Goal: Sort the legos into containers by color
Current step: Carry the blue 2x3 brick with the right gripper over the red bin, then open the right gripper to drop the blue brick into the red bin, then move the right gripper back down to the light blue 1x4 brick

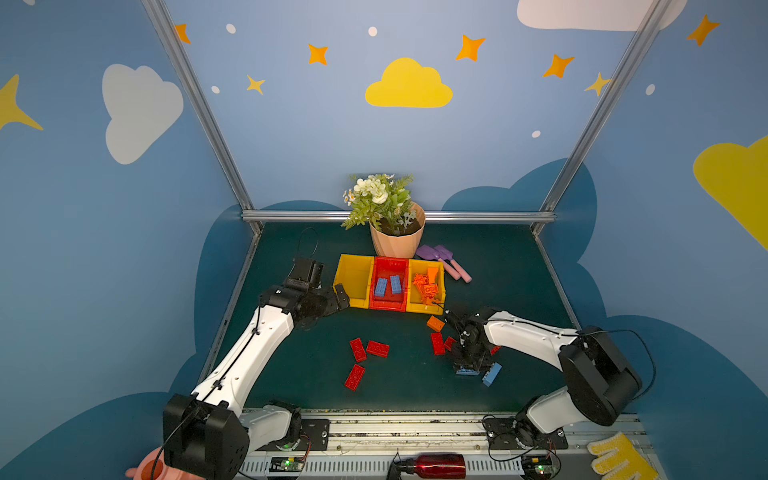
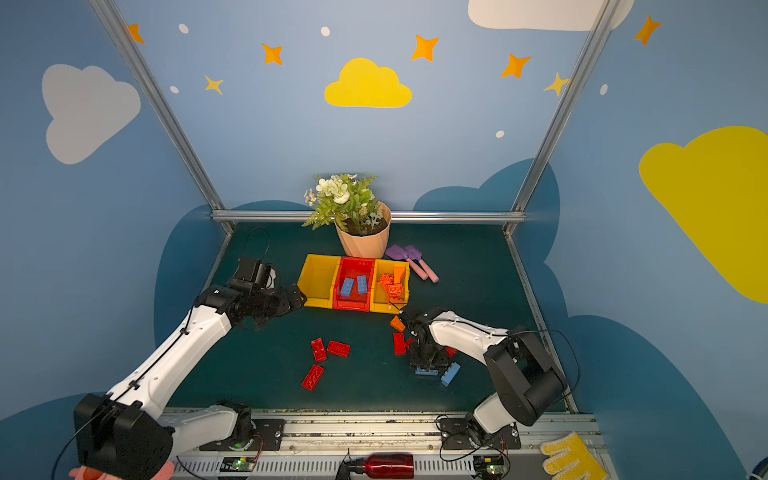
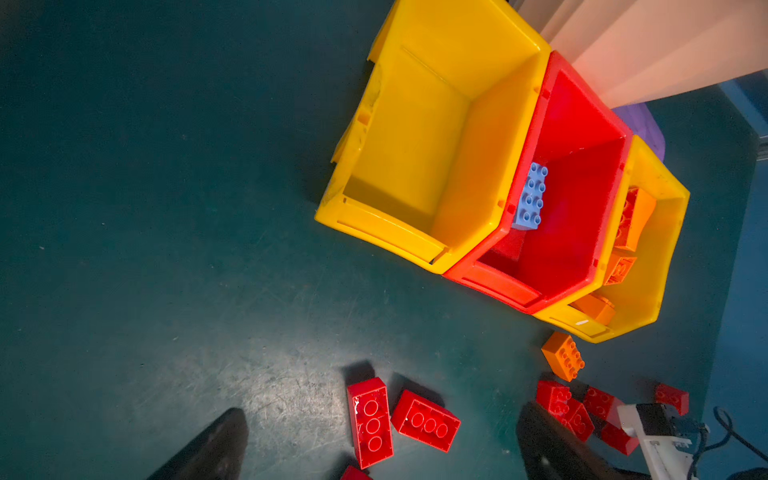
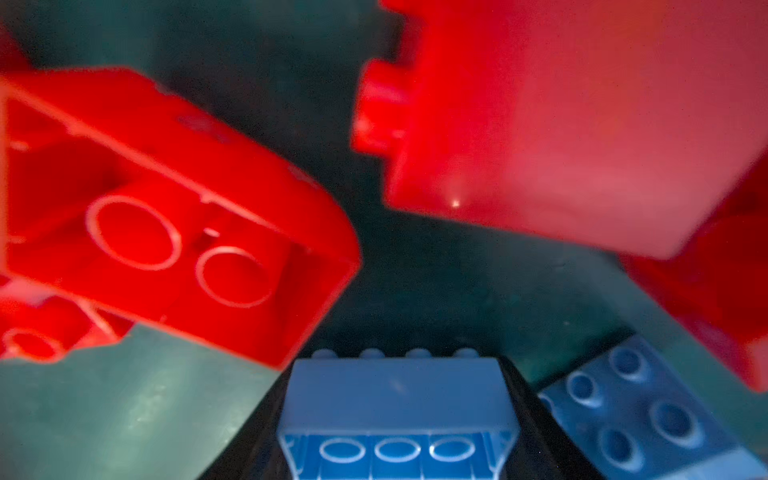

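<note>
Right claw [image 1: 468, 365]: pinching light blue brick [image 4: 395, 399] between both fingers, on surface [image 1: 407, 382]. Second blue brick [image 4: 636, 407] just beside; red bricks [image 4: 166, 216] ahead. Left claw [image 3: 382, 411]: spread wide.

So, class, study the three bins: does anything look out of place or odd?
Two light blue bricks lie in the red bin, mismatching its colour. One orange brick sits on the mat, just outside the yellow bin holding the other orange pieces.

Three bins [image 1: 353, 274]: two yellow, one red. Four blue bricks [image 1: 380, 286], one loose orange brick [image 1: 435, 323], two shovels [image 1: 430, 252], one flower pot [image 1: 397, 245]. Some red bricks [image 1: 377, 348] are hidden, so no clean count.
</note>
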Robot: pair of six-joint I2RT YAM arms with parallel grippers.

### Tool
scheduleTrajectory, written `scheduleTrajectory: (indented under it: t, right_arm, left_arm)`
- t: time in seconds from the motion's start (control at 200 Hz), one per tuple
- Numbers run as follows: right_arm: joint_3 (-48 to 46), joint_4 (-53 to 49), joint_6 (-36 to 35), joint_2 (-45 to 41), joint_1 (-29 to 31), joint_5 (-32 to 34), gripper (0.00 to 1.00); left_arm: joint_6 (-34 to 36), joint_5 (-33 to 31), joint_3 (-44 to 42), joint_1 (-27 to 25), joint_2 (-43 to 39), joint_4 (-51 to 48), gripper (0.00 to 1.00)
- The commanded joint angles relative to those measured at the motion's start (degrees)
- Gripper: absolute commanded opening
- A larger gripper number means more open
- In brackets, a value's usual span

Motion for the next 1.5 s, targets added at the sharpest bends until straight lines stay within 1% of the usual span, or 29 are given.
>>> scheduleTrajectory:
  t: [0.0, 0.105, 0.19, 0.28, 0.36, 0.516, 0.711, 0.851, 0.986, 1.106, 1.161, 1.201, 1.231, 1.296, 1.351, 1.406, 1.492]
  right_arm:
    - [0.82, 0.57, 2.77, 2.96, 2.69, 1.17, 0.46]
    - [4.87, -2.85, 3.32, 2.10, 4.50, 1.86, 0.44]
    - [10.21, -6.09, 3.05, 1.14, 5.42, 2.19, 0.43]
    - [17.09, -8.50, 1.83, 1.28, 5.67, 2.32, 0.44]
    - [24.59, -9.96, -0.08, 3.26, 5.64, 2.58, 0.45]
    - [40.39, -10.86, -5.70, 11.55, 5.46, 2.74, 0.45]
    - [58.63, -11.55, -12.70, 24.90, 4.41, 3.20, 0.45]
    - [68.57, -11.84, -15.59, 32.55, 3.44, 4.69, 0.45]
    - [76.59, -11.52, -17.39, 39.62, 2.14, 4.28, 0.46]
    - [84.44, -12.46, -18.63, 45.81, 1.35, 2.62, 0.47]
    - [88.01, -13.24, -18.87, 48.34, 1.17, 1.92, 0.50]
    - [90.04, -14.08, -19.24, 49.85, 1.01, 1.22, 0.54]
    - [91.48, -14.72, -19.26, 50.71, 0.96, 0.94, 0.59]
    - [92.74, -15.03, -19.53, 51.21, 0.78, -0.48, 0.74]
    - [92.37, -14.85, -19.75, 50.34, 0.82, -1.06, 0.81]
    - [91.50, -14.72, -19.94, 48.79, 0.78, -1.10, 0.85]
    - [89.12, -15.23, -19.89, 45.27, 0.78, -0.55, 0.86]
  left_arm:
    - [0.86, 0.59, -1.02, 0.31, -2.27, -0.54, 1.00]
    - [0.96, 0.41, -2.35, 0.39, -3.61, -0.01, 1.00]
    - [0.90, 0.62, -2.97, 0.46, -4.46, 0.48, 1.00]
    - [0.89, 0.76, -3.17, 0.37, -4.70, 0.62, 1.00]
    - [0.71, 0.76, -2.92, 0.51, -4.80, 0.06, 1.00]
    - [0.70, 0.11, -4.05, 0.62, -6.44, -0.79, 1.00]
    - [0.81, -0.97, -5.13, 1.51, -9.54, -3.06, 1.00]
    - [1.17, -2.60, -5.07, 1.95, -12.07, -5.36, 1.00]
    - [1.58, -3.71, -4.59, 2.35, -14.02, -7.12, 1.00]
    - [2.07, -4.88, -3.32, 2.71, -14.40, -8.84, 1.00]
    - [2.23, -5.20, -2.96, 2.87, -14.49, -9.25, 1.00]
    - [2.37, -5.38, -2.75, 2.90, -14.56, -9.25, 1.00]
    - [2.36, -5.41, -2.65, 3.05, -14.52, -9.31, 1.00]
    - [2.40, -5.47, -2.39, 3.15, -14.21, -9.10, 1.00]
    - [2.32, -5.40, -2.30, 3.28, -13.89, -8.91, 1.00]
    - [2.28, -5.18, -2.37, 3.23, -13.47, -8.42, 1.00]
    - [2.06, -3.83, -3.26, 3.32, -13.09, -6.95, 1.00]
